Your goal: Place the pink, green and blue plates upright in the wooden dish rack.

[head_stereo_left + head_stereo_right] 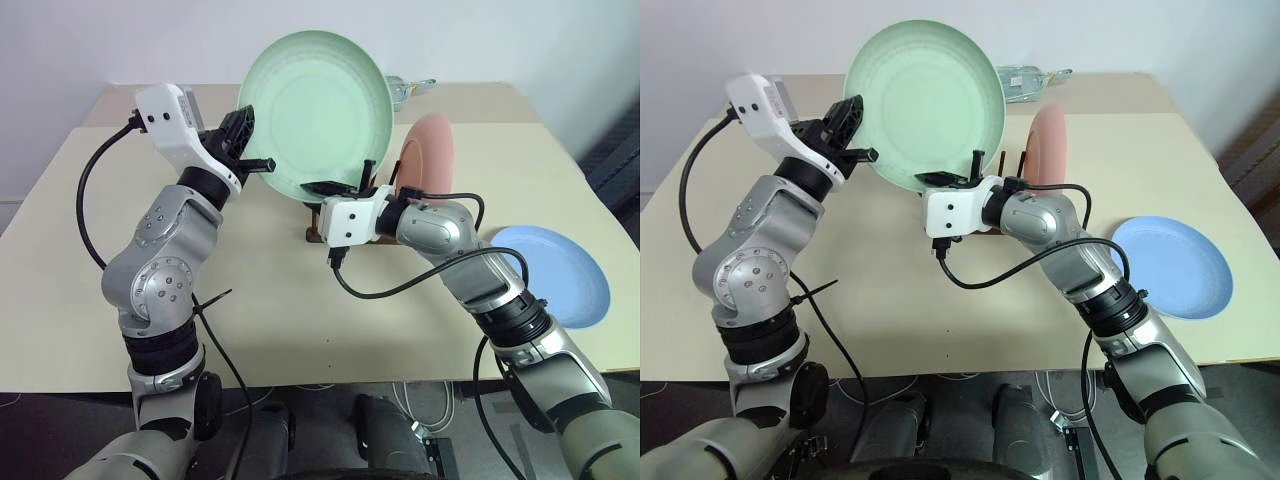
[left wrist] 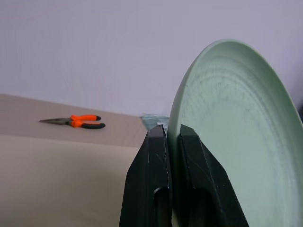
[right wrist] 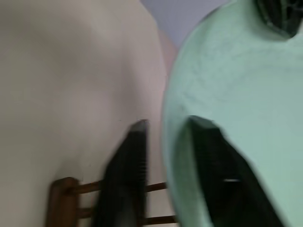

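Here we clamp the green plate [image 1: 312,112] upright in our left claw [image 1: 247,152]; our right claw [image 3: 163,165] straddles its rim, unclosed, wooden dish rack [image 3: 64,198] at six o'clock.

A beige table [image 1: 300,330] lies under the left claw [image 2: 173,135] and spreads wide to both sides of it. A line runs across its top a little beyond the claw. Orange pliers [image 2: 75,122] with black grip ends lie flat on the far part of the table, well apart from the claw, with the jaws pointing away from it. A small clear object [image 1: 410,88] lies near the far edge, beyond the claw; I cannot tell what it is. A plain white wall [image 2: 118,52] stands behind all. White cables [image 1: 420,392] lie on the grey floor, far below the claw.
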`<action>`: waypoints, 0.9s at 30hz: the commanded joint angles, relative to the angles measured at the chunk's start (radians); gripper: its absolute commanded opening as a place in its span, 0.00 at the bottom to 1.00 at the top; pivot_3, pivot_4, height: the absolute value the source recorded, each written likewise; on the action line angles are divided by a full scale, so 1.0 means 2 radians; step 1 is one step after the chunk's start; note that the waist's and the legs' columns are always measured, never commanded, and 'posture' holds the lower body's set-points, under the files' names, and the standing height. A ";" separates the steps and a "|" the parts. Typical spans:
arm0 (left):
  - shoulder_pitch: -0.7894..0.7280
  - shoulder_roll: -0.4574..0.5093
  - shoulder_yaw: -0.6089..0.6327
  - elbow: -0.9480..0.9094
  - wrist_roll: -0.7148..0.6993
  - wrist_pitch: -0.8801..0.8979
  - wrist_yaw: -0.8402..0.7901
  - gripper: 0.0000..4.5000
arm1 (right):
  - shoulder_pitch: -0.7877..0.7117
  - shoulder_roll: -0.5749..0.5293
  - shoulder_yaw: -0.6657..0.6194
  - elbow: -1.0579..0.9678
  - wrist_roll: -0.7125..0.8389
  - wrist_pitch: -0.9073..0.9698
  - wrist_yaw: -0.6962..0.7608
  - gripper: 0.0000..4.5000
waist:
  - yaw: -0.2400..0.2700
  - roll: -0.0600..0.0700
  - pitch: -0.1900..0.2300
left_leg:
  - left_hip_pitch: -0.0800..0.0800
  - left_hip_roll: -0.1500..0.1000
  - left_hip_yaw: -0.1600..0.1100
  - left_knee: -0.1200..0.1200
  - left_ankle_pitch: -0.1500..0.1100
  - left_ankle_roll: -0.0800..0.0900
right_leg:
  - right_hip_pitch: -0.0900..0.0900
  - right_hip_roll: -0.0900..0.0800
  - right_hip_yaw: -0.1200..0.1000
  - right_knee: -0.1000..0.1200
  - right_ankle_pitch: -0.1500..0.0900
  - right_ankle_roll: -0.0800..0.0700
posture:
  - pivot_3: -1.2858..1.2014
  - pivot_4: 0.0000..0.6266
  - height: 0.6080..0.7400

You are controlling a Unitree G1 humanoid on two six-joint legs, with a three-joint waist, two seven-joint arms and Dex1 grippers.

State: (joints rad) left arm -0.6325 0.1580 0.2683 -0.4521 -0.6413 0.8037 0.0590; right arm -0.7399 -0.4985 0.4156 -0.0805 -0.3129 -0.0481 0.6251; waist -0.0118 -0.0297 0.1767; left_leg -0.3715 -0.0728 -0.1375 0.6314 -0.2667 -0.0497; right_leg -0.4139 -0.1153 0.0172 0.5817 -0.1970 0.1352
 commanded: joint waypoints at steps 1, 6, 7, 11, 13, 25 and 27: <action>-0.008 -0.014 0.033 -0.019 -0.041 -0.022 0.004 0.23 | -0.008 -0.003 -0.016 0.004 -0.024 -0.016 -0.017 0.00 | 0.000 0.000 0.000 | 0.000 0.000 0.000 0.000 0.000 0.000 | 0.000 0.000 0.000 0.000 0.000 0.000 | 0.52 0.24 1.00; -0.053 -0.055 0.133 0.015 -0.105 -0.099 0.080 0.79 | -0.007 0.007 -0.036 0.000 -0.013 -0.027 -0.028 0.00 | 0.001 -0.001 0.000 | 0.000 0.000 0.000 0.000 0.000 0.000 | 0.000 0.000 0.000 0.000 0.000 0.000 | 0.52 0.24 1.00; -0.055 -0.050 0.144 0.020 -0.104 -0.111 0.086 0.79 | -0.004 0.011 -0.045 -0.005 0.000 -0.026 -0.027 0.00 | 0.000 -0.001 0.000 | 0.000 0.000 0.000 0.000 0.000 0.000 | 0.000 0.000 0.000 0.000 0.000 0.000 | 0.52 0.24 1.00; 0.020 0.050 0.104 0.045 -0.008 -0.133 0.013 0.79 | 0.018 0.053 -0.124 -0.072 0.160 0.058 0.001 0.00 | -0.003 0.000 0.000 | 0.001 0.000 0.000 -0.001 0.001 -0.001 | 0.000 0.001 0.001 0.000 0.000 0.000 | 0.52 0.24 1.00; 0.075 0.093 0.056 0.055 0.036 -0.145 -0.035 0.79 | 0.025 0.078 -0.174 -0.112 0.262 0.145 0.001 0.00 | -0.003 0.000 0.000 | 0.001 0.001 0.000 -0.001 0.001 -0.001 | 0.000 0.001 0.001 0.000 0.000 0.000 | 0.52 0.24 1.00; 0.264 0.167 -0.126 0.004 0.047 -0.154 -0.294 0.79 | 0.037 0.166 -0.360 -0.170 0.668 0.431 -0.228 0.00 | 0.001 0.003 0.001 | -0.001 0.001 -0.001 -0.001 -0.001 0.001 | -0.001 0.001 0.001 0.000 0.000 -0.003 | 0.52 0.24 1.00; 0.264 0.164 -0.134 0.001 0.047 -0.148 -0.300 0.79 | 0.039 0.170 -0.365 -0.162 0.694 0.439 -0.253 0.00 | -0.001 0.004 0.001 | -0.001 0.001 -0.001 -0.001 -0.001 0.001 | -0.002 0.001 0.001 0.001 0.000 -0.003 | 0.52 0.24 1.00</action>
State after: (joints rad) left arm -0.0948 0.4791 0.0046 -0.4088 -0.5352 0.5051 -0.5242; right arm -0.6543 -0.1672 -0.2947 -0.3874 1.0151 0.8277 0.1536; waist -0.0136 -0.0224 0.1788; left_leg -0.3729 -0.0712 -0.1387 0.6292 -0.2680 -0.0469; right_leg -0.4175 -0.1126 0.0201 0.5828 -0.1979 0.1297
